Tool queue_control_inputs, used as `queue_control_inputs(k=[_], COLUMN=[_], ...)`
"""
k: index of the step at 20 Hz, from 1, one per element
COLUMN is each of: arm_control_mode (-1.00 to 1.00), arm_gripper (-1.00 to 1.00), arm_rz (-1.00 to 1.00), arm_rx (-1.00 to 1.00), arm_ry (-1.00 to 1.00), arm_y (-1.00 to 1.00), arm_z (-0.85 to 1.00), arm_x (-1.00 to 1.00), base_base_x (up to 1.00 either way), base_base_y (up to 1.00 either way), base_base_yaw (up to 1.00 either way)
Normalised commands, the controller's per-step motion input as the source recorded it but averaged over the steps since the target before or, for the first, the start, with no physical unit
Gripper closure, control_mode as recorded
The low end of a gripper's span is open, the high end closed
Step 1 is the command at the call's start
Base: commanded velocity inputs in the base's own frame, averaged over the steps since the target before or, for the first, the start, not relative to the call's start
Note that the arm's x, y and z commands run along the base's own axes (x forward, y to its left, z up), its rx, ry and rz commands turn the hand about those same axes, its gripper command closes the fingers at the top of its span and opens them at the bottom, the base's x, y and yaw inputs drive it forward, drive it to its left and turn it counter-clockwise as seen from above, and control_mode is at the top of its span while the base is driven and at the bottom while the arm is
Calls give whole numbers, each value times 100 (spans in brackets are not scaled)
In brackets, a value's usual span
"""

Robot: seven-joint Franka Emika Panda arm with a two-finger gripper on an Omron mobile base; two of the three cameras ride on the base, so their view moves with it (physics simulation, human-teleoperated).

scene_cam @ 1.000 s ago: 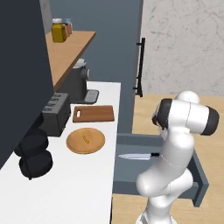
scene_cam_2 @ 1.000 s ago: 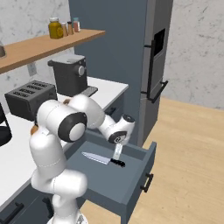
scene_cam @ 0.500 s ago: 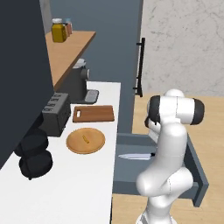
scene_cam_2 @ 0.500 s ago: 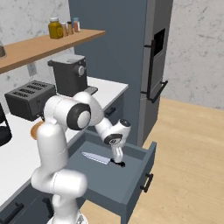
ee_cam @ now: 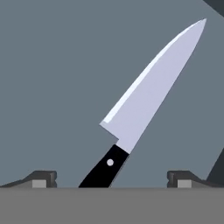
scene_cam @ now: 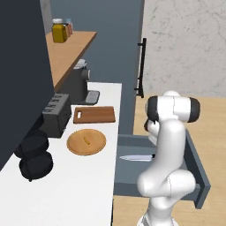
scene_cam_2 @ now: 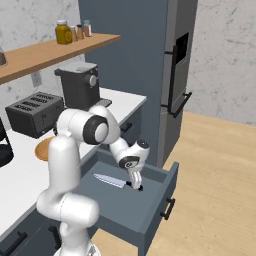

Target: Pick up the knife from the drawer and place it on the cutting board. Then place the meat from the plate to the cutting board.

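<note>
The knife [scene_cam_2: 111, 180] lies flat on the floor of the open drawer [scene_cam_2: 150, 210], silvery blade toward the counter, dark handle under my hand. My gripper [scene_cam_2: 137, 185] is down inside the drawer, open, with the handle between its fingers. In the hand view the knife [ee_cam: 148, 100] runs diagonally and its black handle passes between my two fingertips [ee_cam: 41, 178], which stand wide apart and do not touch it. The reddish-brown cutting board [scene_cam: 94, 114] lies on the white counter. In front of it the round tan plate [scene_cam: 76, 145] holds the small orange-brown meat [scene_cam: 87, 140].
A toaster [scene_cam: 56, 114] stands left of the board and a coffee machine [scene_cam: 82, 84] behind it. Two black pots [scene_cam: 33, 159] sit at the counter's near left. A wooden shelf with jars [scene_cam: 59, 31] hangs above. The tall door with a black bar handle [scene_cam: 142, 68] rises right of the counter.
The arm has swung inward and the hand has dropped lower into the drawer over the knife's handle. The jaws stay wide. The knife has not moved.
</note>
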Motion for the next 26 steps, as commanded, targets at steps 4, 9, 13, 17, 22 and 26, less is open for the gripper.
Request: queue_control_inputs(k=[4, 9, 13, 17, 22, 26], arm_control_mode=[-100, -100, -100, -100, -100, -100], arm_gripper=[-100, -100, -100, -100, -100, -100], arm_rz=[0, 0, 0, 0, 0, 0], arm_rx=[-10, -10, -10, -6, -1, 0], arm_ry=[0, 1, 3, 3, 0, 0], arm_y=[0, 0, 0, 0, 9, 2], arm_z=[-26, -28, -31, -16, 8, 13], arm_x=[26, 8, 0, -3, -7, -14], base_base_x=[0, 0, 0, 0, 0, 0], base_base_y=[0, 0, 0, 0, 0, 0], base_base_yaw=[0, 0, 0, 0, 0, 0])
